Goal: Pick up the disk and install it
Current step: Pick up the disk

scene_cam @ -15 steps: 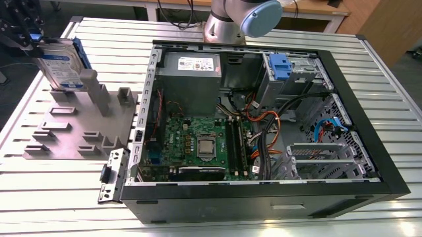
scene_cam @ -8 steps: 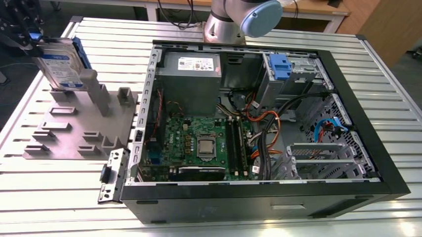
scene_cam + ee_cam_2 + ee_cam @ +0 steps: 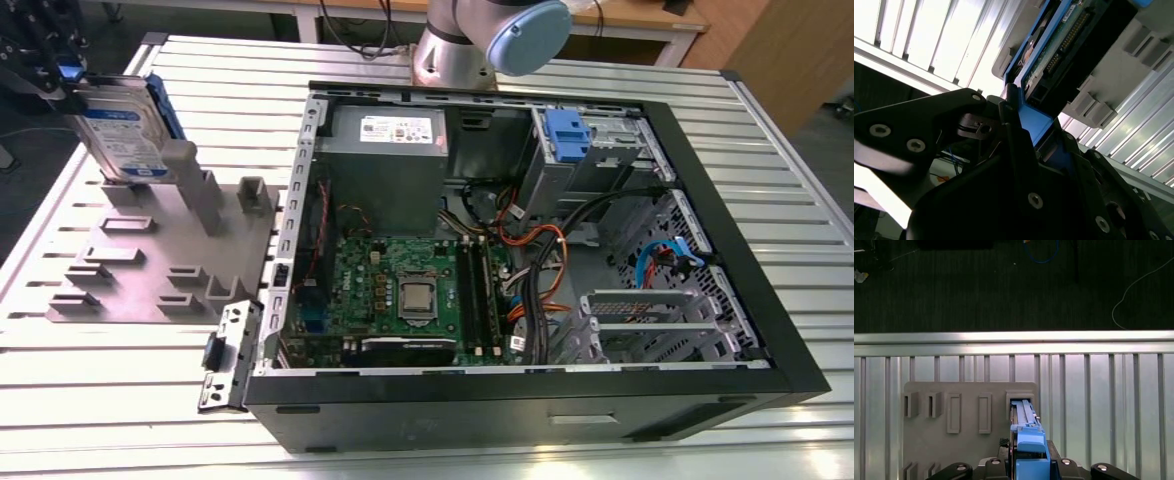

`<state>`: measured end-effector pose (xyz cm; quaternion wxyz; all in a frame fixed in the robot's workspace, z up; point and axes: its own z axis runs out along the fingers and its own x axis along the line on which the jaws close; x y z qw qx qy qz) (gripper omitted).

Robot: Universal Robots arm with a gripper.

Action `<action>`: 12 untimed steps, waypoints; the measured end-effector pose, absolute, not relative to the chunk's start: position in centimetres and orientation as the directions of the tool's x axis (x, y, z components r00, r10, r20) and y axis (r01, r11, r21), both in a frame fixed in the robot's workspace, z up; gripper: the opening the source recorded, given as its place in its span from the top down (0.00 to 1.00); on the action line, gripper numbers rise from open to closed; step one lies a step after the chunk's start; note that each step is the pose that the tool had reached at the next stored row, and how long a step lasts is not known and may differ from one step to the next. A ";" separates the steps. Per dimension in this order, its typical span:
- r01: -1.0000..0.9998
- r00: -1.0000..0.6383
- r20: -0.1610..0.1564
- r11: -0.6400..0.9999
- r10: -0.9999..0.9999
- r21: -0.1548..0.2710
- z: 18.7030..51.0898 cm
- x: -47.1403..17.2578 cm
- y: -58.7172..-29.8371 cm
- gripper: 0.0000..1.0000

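Ideally, black fingers [image 3: 1013, 131] pinching the flat silver blue-framed disk [image 3: 118, 132] (upright in its grey slotted stand [image 3: 140, 268]) lift straight upward.

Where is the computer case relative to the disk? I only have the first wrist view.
Observer: It lies open on the exterior view's right of the disk, which stands upright at the grey holder; the case is beside that holder.
Operator: Is the gripper shut on it?
Observer: Yes; in the second wrist view the gripper clamps its blue carrier.
Operator: Any drive cage?
Observer: A silver cage with a blue latch tab sits near the arm's base.
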<state>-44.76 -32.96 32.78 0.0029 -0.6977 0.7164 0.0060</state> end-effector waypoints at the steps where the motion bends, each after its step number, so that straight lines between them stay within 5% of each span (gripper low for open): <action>1: -1.000 -0.026 -0.012 0.026 -1.000 0.004 32.8 -44.8 -33.0 0.64; 12: -1.000 -0.026 -0.012 0.026 -1.000 0.005 33.1 -44.8 -33.0 0.64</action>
